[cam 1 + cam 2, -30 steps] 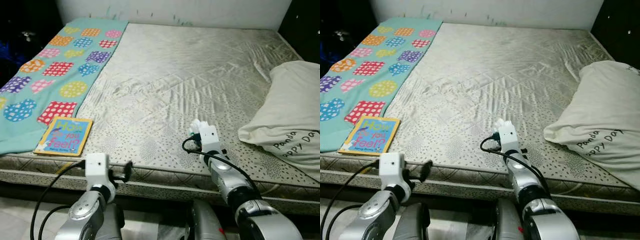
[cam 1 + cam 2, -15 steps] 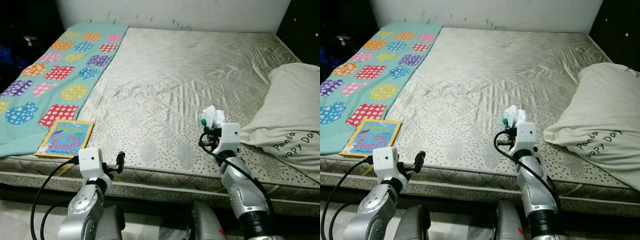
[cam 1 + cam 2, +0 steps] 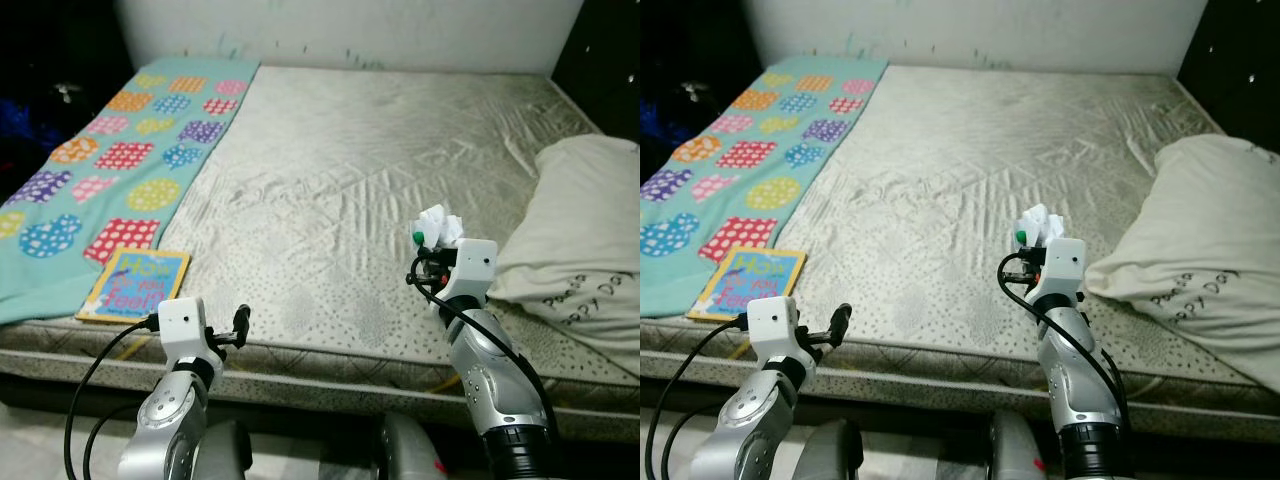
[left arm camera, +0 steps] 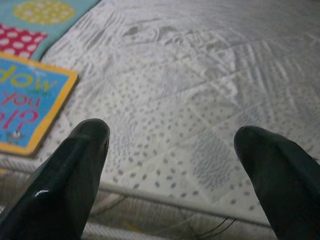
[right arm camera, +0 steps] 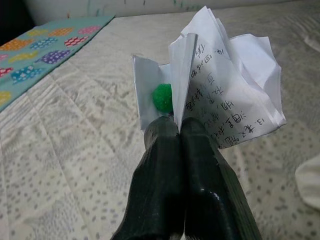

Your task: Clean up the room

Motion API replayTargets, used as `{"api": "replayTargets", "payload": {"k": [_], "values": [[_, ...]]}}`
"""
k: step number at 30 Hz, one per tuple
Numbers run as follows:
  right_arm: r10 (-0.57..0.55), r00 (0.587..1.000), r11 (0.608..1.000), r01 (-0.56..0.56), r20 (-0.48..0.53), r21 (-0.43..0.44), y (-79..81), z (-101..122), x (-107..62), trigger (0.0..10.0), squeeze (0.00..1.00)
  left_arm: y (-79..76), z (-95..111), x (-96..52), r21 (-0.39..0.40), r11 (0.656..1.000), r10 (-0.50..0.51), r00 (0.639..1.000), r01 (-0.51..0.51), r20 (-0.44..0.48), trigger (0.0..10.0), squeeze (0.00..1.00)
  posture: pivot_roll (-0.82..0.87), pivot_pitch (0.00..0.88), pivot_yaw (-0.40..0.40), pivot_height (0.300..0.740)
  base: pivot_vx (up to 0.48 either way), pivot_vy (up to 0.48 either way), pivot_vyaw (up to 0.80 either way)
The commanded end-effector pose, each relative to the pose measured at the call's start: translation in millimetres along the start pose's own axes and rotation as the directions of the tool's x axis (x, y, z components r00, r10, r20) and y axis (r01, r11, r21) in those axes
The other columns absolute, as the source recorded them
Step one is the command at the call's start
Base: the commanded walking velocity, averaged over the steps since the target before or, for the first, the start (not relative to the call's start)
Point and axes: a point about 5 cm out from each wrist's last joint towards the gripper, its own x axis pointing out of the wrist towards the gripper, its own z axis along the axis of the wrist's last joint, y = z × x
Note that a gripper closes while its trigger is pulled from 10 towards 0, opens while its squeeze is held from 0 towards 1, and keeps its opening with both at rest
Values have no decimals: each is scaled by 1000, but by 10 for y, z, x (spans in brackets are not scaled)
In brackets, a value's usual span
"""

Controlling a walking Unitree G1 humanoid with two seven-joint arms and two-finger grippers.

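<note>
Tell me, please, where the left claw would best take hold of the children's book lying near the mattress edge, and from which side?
Probably by its near edge. The book lies flat on the teal blanket, close to the front edge of the mattress. The left claw, open, sits low in front and to the book's right, so sliding one finger under that near edge from the front looks easiest. A straight-down approach offers nothing to pinch.

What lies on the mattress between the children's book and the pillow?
Only bare quilted mattress lies between the book and the pillow, seen in both eye views; the right gripper holds crumpled paper above it.

right gripper (image 3: 1033, 243): holds crumpled paper (image 3: 1037, 224) | above mattress (image 3: 970, 160) | pillow (image 3: 1185, 240) beside
</note>
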Motion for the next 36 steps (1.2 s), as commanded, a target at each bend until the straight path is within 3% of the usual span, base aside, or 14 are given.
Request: {"api": "replayTargets", "payload": {"k": [1,10,36], "values": [[-3,999,1000,3,32,0,4,107,12,10000,0,-1,29,22,15,1000,-6,1000,5,13,10000,0,-58,0,4,690,0,0,0],[-2,1000,1000,2,24,-7,-2,106,23,10000,0,-4,25,41,17,1000,-5,1000,5,14,10000,0,-58,0,-1,740,0,0,0],[-20,999,1000,20,28,-15,-32,57,30,10000,0,-50,28,139,38,999,-18,999,17,35,10000,0,-58,0,10,740,0,0,0]]}}
